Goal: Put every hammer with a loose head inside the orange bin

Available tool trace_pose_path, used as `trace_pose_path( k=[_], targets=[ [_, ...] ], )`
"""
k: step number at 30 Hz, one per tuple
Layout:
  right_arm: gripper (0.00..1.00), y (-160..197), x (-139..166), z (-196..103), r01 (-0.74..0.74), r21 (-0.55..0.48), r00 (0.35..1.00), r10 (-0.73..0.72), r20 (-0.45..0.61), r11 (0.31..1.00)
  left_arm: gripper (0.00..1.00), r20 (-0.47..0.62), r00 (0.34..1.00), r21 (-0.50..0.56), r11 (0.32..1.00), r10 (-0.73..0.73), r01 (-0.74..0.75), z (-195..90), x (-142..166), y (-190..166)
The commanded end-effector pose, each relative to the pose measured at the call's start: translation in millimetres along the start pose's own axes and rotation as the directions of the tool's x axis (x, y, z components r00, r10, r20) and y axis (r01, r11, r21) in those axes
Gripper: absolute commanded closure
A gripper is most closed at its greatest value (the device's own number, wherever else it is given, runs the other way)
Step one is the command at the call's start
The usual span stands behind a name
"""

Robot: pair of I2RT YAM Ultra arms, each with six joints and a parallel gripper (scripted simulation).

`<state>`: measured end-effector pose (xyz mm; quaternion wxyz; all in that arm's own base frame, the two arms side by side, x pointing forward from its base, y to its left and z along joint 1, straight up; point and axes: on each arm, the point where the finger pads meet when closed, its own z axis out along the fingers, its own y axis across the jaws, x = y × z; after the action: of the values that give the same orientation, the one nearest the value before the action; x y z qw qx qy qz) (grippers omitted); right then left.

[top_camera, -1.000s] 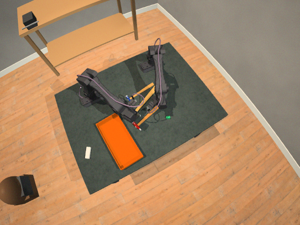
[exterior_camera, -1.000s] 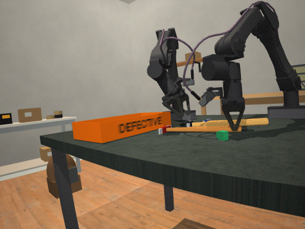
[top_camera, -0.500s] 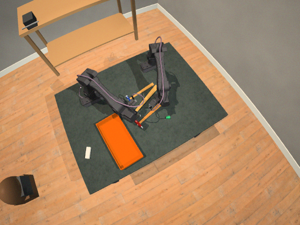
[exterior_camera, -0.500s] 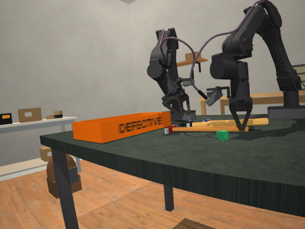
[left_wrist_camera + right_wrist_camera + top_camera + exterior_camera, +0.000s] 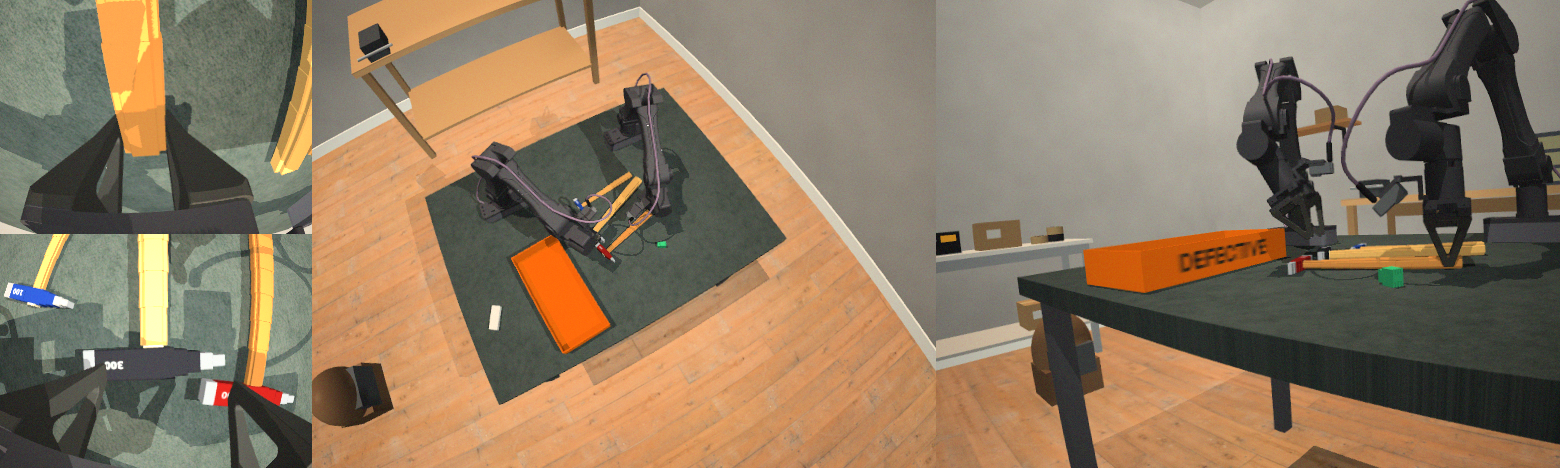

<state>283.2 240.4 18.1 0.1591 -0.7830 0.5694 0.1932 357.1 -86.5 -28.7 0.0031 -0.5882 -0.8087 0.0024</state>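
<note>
The red-headed hammer lies nearest the orange bin. My left gripper is shut on the end of its orange handle, low at the table. The black-headed hammer, marked 300, lies in the middle, with a pale yellow handle. The blue-headed hammer, marked 100, lies on its other side. My right gripper is open and empty, above the black and red heads. In the top view its fingers are hidden under the arm.
A green block lies on the dark table top beside the red hammer's handle. A white block lies beyond the bin. Both arms reach in low over the hammers, close to each other.
</note>
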Motion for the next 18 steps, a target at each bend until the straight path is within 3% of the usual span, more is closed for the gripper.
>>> trace_pose_path(
  k=[1,3,4,10,12,18],
  targets=[
    [0.34,3,0,0,-0.057,-0.017,0.998,0.058,0.002,0.998,0.79,0.008,1.000,-0.016,1.000,-0.002,0.002,-7,3,2],
    [0.57,-1,2,-1,-0.128,-0.007,0.992,0.128,-0.023,0.992,0.79,0.008,1.000,-0.016,1.000,-0.002,0.002,-7,3,2],
    [0.59,-1,1,-1,-0.171,-0.007,0.985,0.171,-0.035,0.985,0.79,0.008,1.000,-0.016,1.000,-0.002,0.002,-7,3,2],
    [0.59,-11,2,-2,-0.461,0.046,0.880,0.464,-0.103,0.886,0.79,0.008,1.000,-0.016,1.000,-0.002,0.002,-7,3,2],
    [0.59,-11,2,-2,-0.461,0.046,0.880,0.464,-0.103,0.886,0.79,0.008,1.000,-0.016,1.000,-0.002,0.002,-7,3,2],
    [0.59,-20,2,-2,-0.672,0.130,0.714,0.685,-0.144,0.729,0.79,0.008,1.000,-0.016,1.000,-0.002,0.002,-7,3,2]
  ],
)
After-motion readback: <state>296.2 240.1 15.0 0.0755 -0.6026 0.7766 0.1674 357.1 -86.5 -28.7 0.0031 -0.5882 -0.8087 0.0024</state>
